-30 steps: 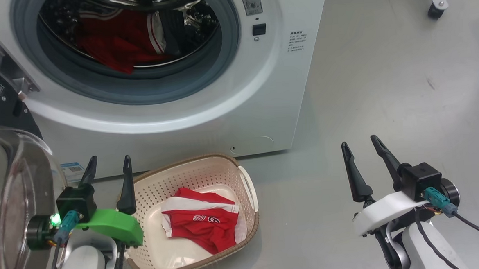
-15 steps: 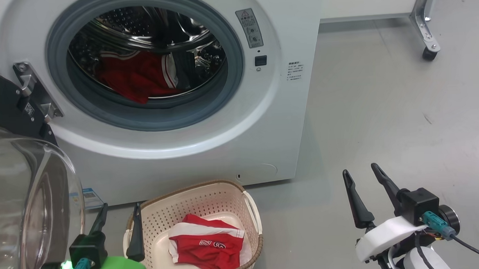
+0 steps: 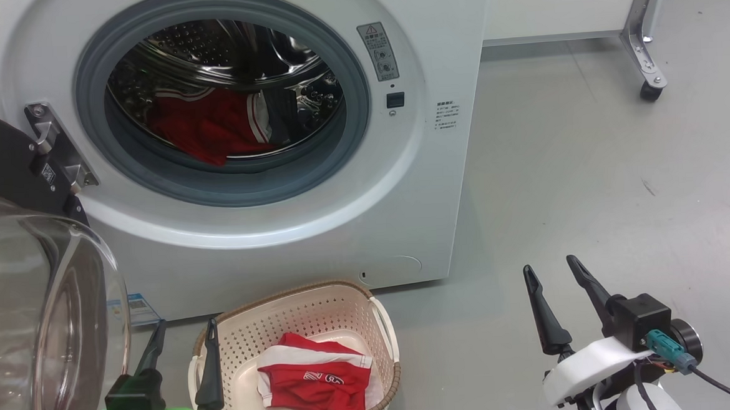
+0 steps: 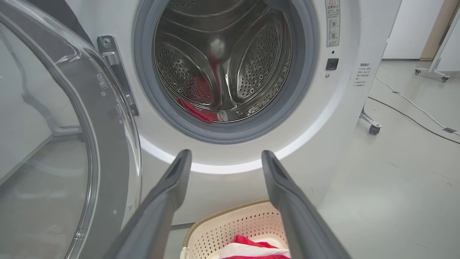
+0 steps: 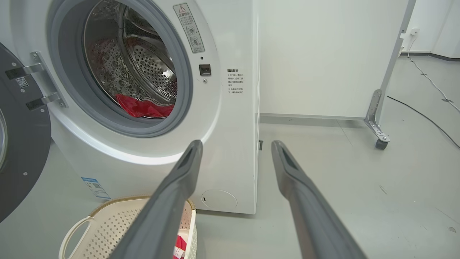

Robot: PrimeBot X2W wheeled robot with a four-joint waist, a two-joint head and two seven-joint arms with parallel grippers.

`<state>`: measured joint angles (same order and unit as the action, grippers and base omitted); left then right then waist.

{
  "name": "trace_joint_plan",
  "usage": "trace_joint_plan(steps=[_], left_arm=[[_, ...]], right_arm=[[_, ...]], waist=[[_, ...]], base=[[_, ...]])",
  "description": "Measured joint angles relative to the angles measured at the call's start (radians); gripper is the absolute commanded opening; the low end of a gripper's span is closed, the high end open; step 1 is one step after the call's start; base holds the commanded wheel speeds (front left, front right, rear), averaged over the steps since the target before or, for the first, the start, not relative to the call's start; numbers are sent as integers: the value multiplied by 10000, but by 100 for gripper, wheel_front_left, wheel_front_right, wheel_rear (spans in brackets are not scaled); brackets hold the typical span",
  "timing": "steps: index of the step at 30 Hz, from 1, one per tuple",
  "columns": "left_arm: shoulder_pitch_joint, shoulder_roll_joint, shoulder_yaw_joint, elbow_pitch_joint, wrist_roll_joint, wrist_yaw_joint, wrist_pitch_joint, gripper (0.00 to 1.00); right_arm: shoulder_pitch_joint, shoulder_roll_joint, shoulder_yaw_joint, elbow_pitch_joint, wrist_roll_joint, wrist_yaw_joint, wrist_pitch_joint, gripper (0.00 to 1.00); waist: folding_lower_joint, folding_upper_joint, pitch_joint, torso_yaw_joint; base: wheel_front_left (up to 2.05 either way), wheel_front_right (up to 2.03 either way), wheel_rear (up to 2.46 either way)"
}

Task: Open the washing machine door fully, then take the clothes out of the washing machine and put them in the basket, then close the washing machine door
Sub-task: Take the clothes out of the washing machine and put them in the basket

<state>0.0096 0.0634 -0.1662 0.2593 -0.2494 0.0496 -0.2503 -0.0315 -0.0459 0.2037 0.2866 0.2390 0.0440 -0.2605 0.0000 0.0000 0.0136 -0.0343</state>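
Note:
The white washing machine stands with its door swung wide to the left, glass bowl bulging toward me. Red clothes with white trim lie at the drum's bottom, also seen as red clothes in the right wrist view. On the floor in front sits the cream basket holding a red garment with white lettering. My left gripper is open and empty at the basket's left rim. My right gripper is open and empty over bare floor to the right of the machine.
A white wall panel on a metal leg with a caster stands at the right back. Cables run across the grey floor beyond it. A blue label sits low on the machine's front.
The head camera has tilted up, so the whole picture slid down and the drum shows fully. Both grippers stay open, low in view, the right one over the floor.

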Motion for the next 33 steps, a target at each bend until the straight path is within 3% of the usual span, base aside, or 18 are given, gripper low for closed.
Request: trace_joint_plan(steps=[22,33], left_arm=[[284,169,-105,-1221,211,82,560,100],[-1358,159,-33,-834,148,82,1406,100]], right_arm=[[-11,4,25,-495,-46,65,0,100],[-480,2,205,-1026,-144,50,0,100]], waist=[[0,0,624,-45],[0,0,1986,-240]], base=[[0,0,0],[0,0,0]])
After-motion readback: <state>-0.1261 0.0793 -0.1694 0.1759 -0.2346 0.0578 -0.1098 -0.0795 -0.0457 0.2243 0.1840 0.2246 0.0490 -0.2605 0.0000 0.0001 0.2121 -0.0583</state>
